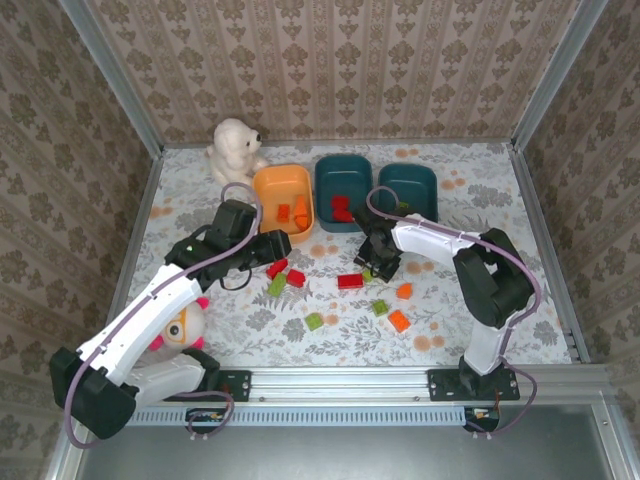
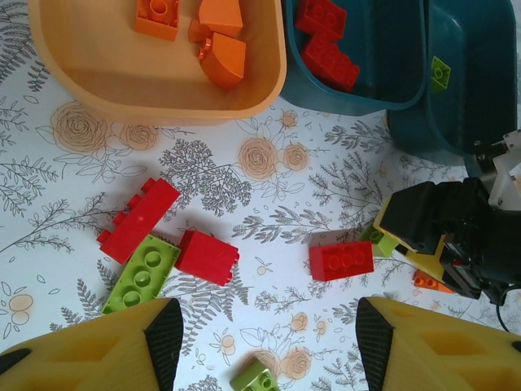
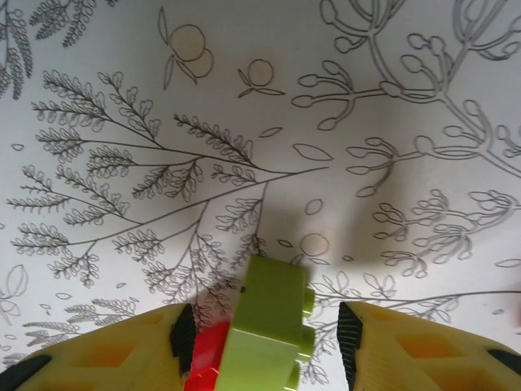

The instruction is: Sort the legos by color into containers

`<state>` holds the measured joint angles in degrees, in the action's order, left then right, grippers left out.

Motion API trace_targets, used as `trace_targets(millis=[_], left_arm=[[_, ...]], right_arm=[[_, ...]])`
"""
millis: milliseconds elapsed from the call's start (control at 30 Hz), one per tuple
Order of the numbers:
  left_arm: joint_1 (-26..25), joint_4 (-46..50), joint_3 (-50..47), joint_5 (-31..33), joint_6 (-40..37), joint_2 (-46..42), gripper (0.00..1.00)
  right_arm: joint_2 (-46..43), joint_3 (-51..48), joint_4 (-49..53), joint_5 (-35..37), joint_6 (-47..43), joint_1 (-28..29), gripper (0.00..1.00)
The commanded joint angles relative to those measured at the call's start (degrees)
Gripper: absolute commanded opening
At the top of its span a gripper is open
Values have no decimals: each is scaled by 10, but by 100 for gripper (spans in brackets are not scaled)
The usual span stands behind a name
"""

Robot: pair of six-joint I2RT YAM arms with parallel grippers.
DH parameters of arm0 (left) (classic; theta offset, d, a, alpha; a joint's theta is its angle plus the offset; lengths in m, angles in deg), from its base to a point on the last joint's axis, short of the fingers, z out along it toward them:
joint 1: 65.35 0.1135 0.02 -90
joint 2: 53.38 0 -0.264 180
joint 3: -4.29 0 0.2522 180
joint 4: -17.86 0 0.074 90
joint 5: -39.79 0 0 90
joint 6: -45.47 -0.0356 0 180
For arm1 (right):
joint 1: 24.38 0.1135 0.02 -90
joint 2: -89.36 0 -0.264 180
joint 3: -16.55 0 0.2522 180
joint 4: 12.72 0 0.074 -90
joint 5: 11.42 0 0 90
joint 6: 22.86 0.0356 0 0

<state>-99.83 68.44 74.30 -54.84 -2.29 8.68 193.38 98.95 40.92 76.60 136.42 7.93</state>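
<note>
Three tubs stand at the back: an orange tub (image 1: 270, 190) with orange bricks, a teal tub (image 1: 343, 172) with red bricks, and a teal tub (image 1: 408, 178) with one green brick. Loose bricks lie mid-table: red bricks (image 1: 350, 281) (image 1: 296, 277), green bricks (image 1: 277, 285) (image 1: 314, 321) and orange bricks (image 1: 399, 320). My left gripper (image 2: 269, 342) hangs open above bare cloth, with a red brick (image 2: 207, 257) and a green brick (image 2: 142, 275) just ahead. My right gripper (image 3: 266, 340) is open around a light green brick (image 3: 273, 326), a gap showing at its right side. A red brick (image 3: 207, 354) lies by the left finger.
A white plush bear (image 1: 235, 150) sits at the back left by the orange tub. Another plush toy (image 1: 180, 325) lies under my left arm. Patterned walls enclose the table (image 1: 480, 200) on three sides. In the left wrist view the right gripper (image 2: 440, 232) sits low beside the teal tub (image 2: 464, 122).
</note>
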Motion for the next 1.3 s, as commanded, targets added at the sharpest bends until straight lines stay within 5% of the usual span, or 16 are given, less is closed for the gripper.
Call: trace_targets(millis=[0, 133, 267, 500, 700, 933, 1267], left_arm=[[-2, 7, -4, 7, -1, -9, 61], [-2, 3, -3, 1, -1, -5, 61], [-2, 0, -2, -4, -2, 3, 61], [-4, -15, 2, -12, 0, 21, 61], [-18, -41, 23, -44, -15, 72, 61], [-54, -53, 72, -56, -30, 141, 61], [-67, -49, 98, -53, -31, 168, 61]], right_arm=[[13, 5, -16, -13, 26, 4, 47], [5, 2, -21, -10, 30, 4, 31], [-30, 4, -5, 6, 19, 3, 25], [-101, 55, 62, 79, -78, -16, 21], [-146, 82, 82, 126, -193, -96, 19], [-37, 149, 65, 68, -342, -164, 20], [142, 281, 86, -9, -378, -178, 22]])
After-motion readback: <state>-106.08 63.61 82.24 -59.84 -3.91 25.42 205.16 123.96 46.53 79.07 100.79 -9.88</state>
